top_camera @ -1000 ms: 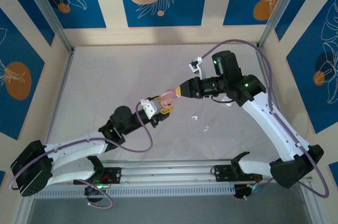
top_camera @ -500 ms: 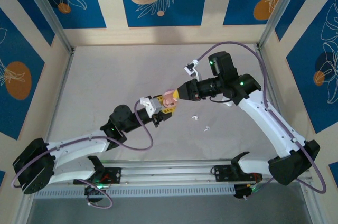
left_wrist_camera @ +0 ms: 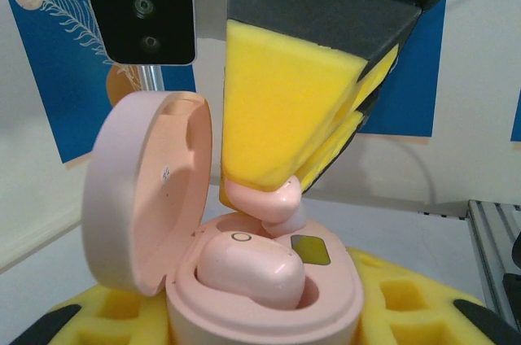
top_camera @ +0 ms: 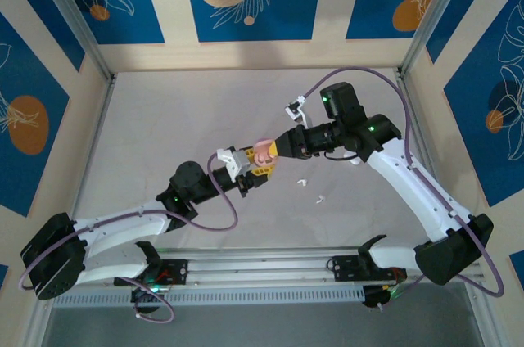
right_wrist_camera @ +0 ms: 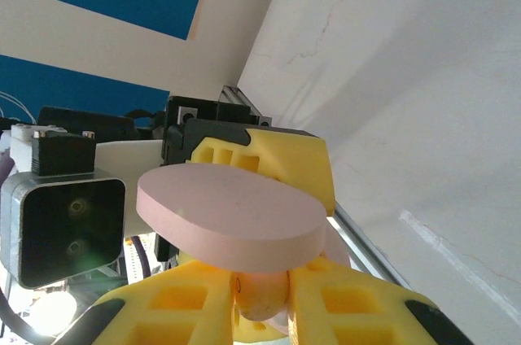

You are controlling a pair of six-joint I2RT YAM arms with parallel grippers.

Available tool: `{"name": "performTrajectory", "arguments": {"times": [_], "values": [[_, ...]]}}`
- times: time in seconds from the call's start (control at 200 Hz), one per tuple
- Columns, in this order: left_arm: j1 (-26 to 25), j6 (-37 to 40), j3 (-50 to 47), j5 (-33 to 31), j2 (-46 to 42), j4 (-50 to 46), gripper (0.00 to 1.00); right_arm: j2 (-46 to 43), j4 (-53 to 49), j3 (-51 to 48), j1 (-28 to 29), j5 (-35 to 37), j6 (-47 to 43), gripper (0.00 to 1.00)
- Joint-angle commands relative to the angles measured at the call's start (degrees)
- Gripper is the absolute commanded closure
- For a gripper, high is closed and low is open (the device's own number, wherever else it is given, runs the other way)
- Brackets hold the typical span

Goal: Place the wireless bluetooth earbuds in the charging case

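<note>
Pink earbud (left_wrist_camera: pixel 262 201) pinched in right tool (top_camera: pixel 277 149), just above open pink case (left_wrist_camera: pixel 260 306) clamped in left tool (top_camera: pixel 253 166).

Left end effector (top_camera: pixel 256 164) and right end effector (top_camera: pixel 277 149) tip to tip at a pink case (top_camera: pixel 262 151), two white earbuds (top_camera: pixel 300 181) nearby.

Both arms reach toward frame centre; left gripper (top_camera: pixel 255 164) and right gripper (top_camera: pixel 278 147) meet tip-to-tip, both clamped.

Top camera looks down from behind; wrist cameras (left_wrist_camera: pixel 141 18) face each other closely, sharing the pink case (left_wrist_camera: pixel 142 198).
</note>
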Motion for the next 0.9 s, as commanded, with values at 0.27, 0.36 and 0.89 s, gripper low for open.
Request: {"name": "performTrajectory", "arguments": {"times": [0.27,0.36,0.89], "values": [[0.21,-1.37,2.17,1.83,0.00,3.90,0.68,1.70,-5.68,1.49,0.67,2.33,-3.08,0.76],[0.25,-1.37,2.27,1.99,0.31,3.95,0.68,2.15,-5.31,2.05,1.52,2.37,-2.86,0.74],[0.33,-1.09,2.12,1.59,0.20,4.04,0.68,1.99,-9.44,5.46,1.73,7.93,-3.59,0.63]]}}
